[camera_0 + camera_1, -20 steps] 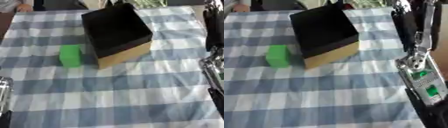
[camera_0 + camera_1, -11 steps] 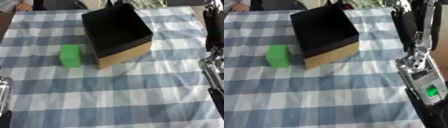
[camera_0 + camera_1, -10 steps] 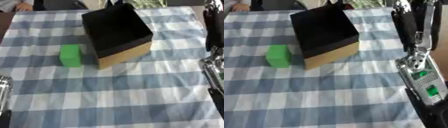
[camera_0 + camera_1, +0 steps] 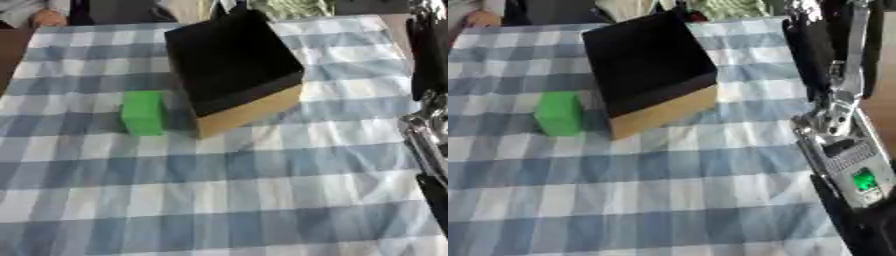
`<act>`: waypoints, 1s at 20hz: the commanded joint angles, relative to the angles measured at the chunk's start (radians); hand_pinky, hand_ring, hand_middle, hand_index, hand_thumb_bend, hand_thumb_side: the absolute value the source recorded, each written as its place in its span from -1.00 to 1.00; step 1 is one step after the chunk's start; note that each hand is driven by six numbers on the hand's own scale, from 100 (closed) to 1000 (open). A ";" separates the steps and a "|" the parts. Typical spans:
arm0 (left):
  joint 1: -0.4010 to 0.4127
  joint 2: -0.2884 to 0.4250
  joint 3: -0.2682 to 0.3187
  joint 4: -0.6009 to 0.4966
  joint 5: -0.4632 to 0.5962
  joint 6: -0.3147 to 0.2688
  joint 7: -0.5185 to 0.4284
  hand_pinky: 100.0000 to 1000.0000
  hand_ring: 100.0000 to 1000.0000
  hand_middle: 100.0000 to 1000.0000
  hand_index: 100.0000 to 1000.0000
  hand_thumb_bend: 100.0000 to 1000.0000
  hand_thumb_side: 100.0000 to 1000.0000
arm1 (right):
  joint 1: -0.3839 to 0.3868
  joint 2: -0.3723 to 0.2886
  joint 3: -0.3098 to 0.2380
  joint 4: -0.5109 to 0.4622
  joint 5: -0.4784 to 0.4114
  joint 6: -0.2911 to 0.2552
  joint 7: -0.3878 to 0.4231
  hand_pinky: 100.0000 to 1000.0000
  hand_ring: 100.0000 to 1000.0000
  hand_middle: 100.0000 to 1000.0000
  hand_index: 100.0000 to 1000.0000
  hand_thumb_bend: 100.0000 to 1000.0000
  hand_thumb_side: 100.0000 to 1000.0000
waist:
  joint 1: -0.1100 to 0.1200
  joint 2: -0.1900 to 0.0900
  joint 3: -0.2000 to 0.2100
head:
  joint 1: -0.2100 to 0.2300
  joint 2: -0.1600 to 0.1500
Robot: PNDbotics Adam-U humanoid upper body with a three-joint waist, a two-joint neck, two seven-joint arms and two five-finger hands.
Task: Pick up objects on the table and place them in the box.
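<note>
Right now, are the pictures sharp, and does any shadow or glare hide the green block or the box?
Left eye view: soft overall, the green block has blurred edges; the box interior is plain dark, nothing discernible inside. Right eye view: equally soft; the right arm's silver metal shows bright reflections, and a green light glows on it. No glare covers the block.

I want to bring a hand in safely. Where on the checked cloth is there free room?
The near half of the blue-and-white checked tablecloth, below the green block and the black-lined cardboard box, is bare. It is crowded where block and box sit close together, and along the right edge by the robot's arm.
</note>
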 commanded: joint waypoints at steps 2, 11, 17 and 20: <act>-0.068 0.101 -0.032 0.026 0.016 0.113 -0.094 0.52 0.51 0.38 0.75 -0.67 -0.28 | -0.007 -0.011 -0.006 -0.015 0.003 0.000 0.006 0.68 0.48 0.35 0.59 -1.00 0.09 | 0.001 -0.025 -0.005 | -0.001 0.001; -0.237 0.200 -0.134 0.182 -0.073 0.285 -0.534 0.60 0.59 0.51 0.78 -0.70 -0.45 | -0.005 -0.014 0.003 -0.015 -0.004 0.003 0.012 0.68 0.48 0.35 0.59 -1.00 0.10 | 0.009 -0.026 -0.007 | -0.001 0.007; -0.335 0.186 -0.172 0.283 -0.172 0.293 -0.779 0.63 0.63 0.55 0.77 -0.56 -0.61 | -0.004 -0.017 0.010 -0.015 -0.009 0.005 0.016 0.68 0.48 0.35 0.59 -1.00 0.10 | 0.014 -0.025 -0.011 | 0.002 0.008; -0.374 0.170 -0.185 0.337 -0.227 0.274 -0.885 0.64 0.64 0.56 0.77 -0.52 -0.64 | -0.002 -0.018 0.012 -0.015 -0.012 0.006 0.017 0.68 0.48 0.34 0.59 -1.00 0.10 | 0.016 -0.025 -0.012 | 0.005 0.009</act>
